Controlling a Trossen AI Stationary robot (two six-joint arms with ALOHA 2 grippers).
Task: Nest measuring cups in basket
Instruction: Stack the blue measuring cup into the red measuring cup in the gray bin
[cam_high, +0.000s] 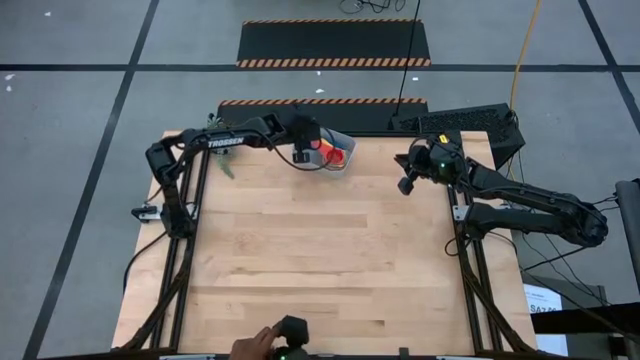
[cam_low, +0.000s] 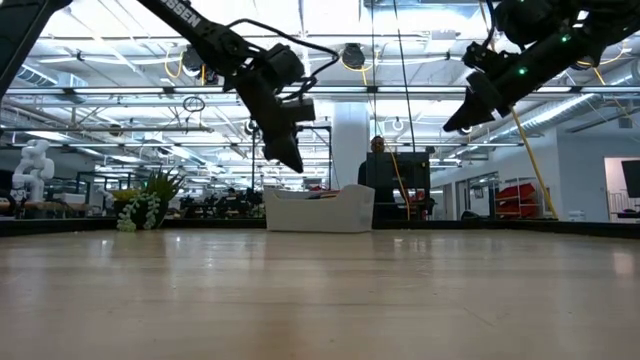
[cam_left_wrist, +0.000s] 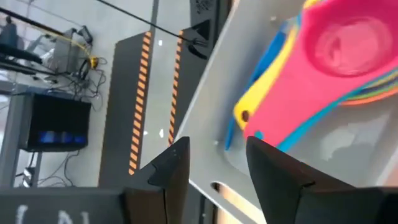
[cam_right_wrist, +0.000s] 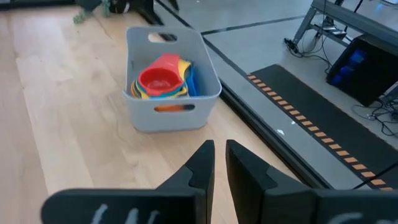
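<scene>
From overhead my left gripper (cam_high: 303, 157) covered the left part of the basket (cam_high: 343, 143) at the table's (cam_high: 320, 250) far edge; fingers stood apart, nothing between them. One nested stack of measuring cups (cam_right_wrist: 163, 78) sat inside it: red on top, with yellow, orange and blue rims showing. I couldn't count seven, the lower ones were hidden. Right gripper (cam_high: 407, 184) hung near the far right corner, fingers nearly together, empty. One plant (cam_low: 146, 208) at the far left. A person's hand (cam_high: 252, 346) at the near edge.

2 dark, jointed arms, the left arm (cam_high: 235, 140) lettered TROSSEN in white, the right arm (cam_high: 520, 195) showing small green lights.
</scene>
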